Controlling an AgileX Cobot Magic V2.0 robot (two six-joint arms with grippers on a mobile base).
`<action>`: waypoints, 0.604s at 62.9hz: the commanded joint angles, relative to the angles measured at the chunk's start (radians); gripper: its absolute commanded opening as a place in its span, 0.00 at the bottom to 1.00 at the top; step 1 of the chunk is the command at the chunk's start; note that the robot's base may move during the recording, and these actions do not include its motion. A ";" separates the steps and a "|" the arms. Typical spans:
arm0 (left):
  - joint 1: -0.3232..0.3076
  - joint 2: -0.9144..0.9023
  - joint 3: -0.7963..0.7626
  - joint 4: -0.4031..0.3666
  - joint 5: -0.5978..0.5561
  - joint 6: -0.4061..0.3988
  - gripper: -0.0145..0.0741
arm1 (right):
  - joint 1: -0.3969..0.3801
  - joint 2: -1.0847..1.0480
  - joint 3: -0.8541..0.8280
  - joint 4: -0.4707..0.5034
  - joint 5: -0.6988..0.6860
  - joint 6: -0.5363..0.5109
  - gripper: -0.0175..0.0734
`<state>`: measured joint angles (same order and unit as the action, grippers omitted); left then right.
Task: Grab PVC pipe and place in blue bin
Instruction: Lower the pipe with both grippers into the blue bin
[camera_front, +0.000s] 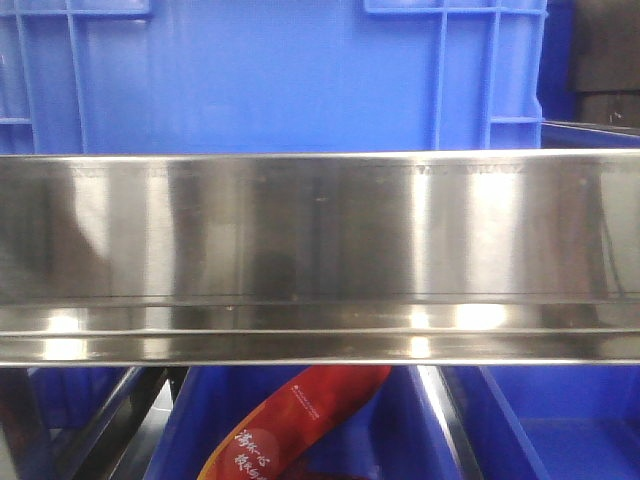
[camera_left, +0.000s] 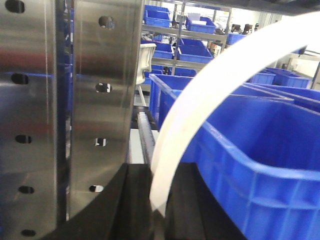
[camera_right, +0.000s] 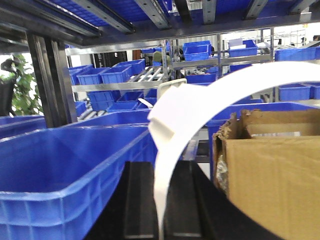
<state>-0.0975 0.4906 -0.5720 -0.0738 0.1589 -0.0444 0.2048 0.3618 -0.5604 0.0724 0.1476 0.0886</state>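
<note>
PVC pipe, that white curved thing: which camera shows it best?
The right wrist view: the PVC pipe arcs in sharp focus from the right pincer. The left wrist view shows a blurrier arc in the left pincer; the front view shows none.

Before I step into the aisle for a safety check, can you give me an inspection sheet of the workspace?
Surface: steel shelf rail across the front view.
Job's things: white pipe in each wrist view, one or two unclear; blue bin beside it.
Clutter: cardboard box; red packet in a lower bin.
Grippers: left gripper and right gripper, jaws each shut on white pipe.
Cables: nothing seen.
Surroundings: racks of more bins.
</note>
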 joint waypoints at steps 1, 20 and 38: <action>-0.011 -0.003 -0.068 -0.030 0.021 -0.001 0.04 | 0.016 0.014 -0.034 0.029 -0.013 -0.002 0.01; -0.124 0.070 -0.271 0.100 0.036 0.019 0.04 | 0.163 0.186 -0.167 0.029 0.056 -0.071 0.01; -0.311 0.240 -0.408 0.092 0.041 0.019 0.04 | 0.337 0.386 -0.305 0.029 0.054 -0.071 0.01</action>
<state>-0.3630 0.6716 -0.9304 0.0240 0.2099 -0.0260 0.5069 0.6914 -0.8272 0.0998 0.2171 0.0256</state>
